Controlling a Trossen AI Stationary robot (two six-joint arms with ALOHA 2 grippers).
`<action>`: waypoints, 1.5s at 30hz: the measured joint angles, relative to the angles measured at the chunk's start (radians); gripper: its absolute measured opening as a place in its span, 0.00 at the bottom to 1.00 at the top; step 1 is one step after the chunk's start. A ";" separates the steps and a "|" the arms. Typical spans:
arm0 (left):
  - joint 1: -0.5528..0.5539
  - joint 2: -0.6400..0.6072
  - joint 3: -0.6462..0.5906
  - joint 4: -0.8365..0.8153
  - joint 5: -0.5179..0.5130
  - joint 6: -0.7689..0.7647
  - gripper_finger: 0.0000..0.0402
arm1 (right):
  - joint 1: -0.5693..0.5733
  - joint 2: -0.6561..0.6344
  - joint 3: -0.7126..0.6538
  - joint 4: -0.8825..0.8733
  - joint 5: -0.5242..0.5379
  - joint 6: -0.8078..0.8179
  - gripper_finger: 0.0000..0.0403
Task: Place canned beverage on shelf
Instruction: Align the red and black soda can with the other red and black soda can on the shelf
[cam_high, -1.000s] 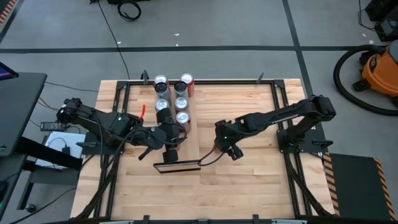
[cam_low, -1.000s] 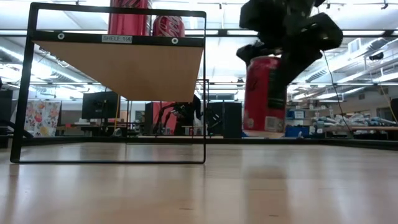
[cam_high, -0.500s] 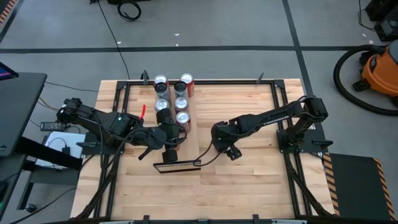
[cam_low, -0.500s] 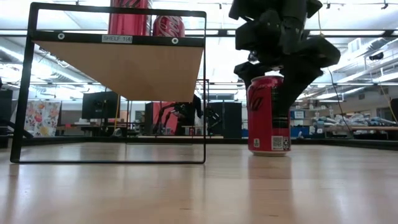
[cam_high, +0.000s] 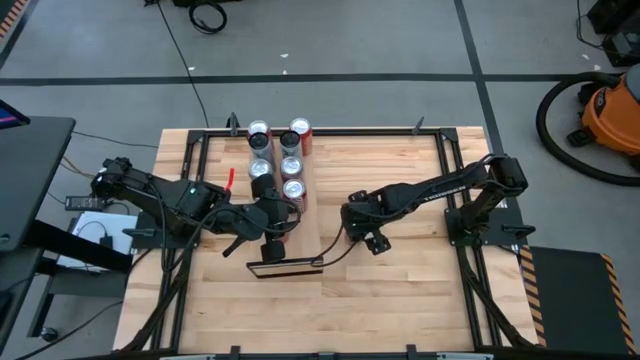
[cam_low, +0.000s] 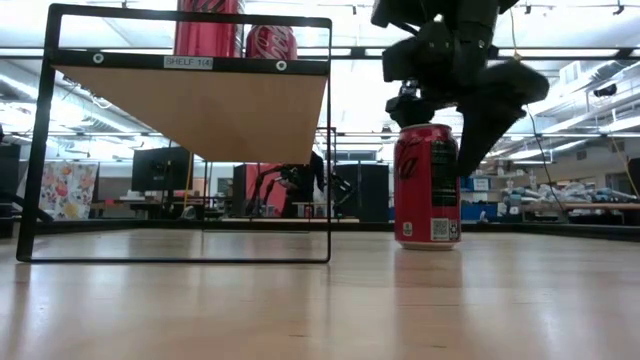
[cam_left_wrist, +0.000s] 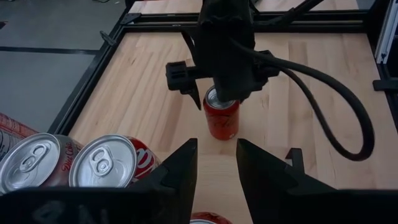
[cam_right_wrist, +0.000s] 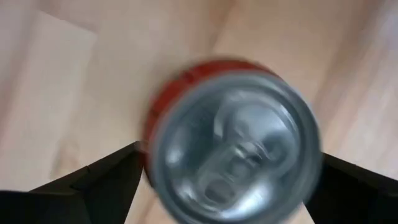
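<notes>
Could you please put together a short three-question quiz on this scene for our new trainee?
1. True or false: the red can under the right gripper stands upright on the tabletop.
2. The right gripper's fingers are: A) clamped on the can, B) spread open above it.
3. Fill in: the other cans stand on the ____.

Key: 1 true; 2 B; 3 shelf.

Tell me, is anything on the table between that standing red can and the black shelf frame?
No. In the low view only bare wooden tabletop lies between the red can and the shelf frame.
</notes>
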 joint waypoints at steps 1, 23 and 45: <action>0.000 0.000 0.000 -0.002 0.000 0.000 0.30 | 0.000 0.000 0.000 -0.010 0.026 0.005 0.97; 0.000 0.000 0.000 -0.025 0.022 -0.008 0.30 | -0.014 -0.146 -0.099 -0.031 0.165 0.166 0.96; 0.003 0.000 0.000 -0.012 0.026 -0.008 0.30 | 0.014 -0.334 -0.660 1.059 0.191 0.548 0.96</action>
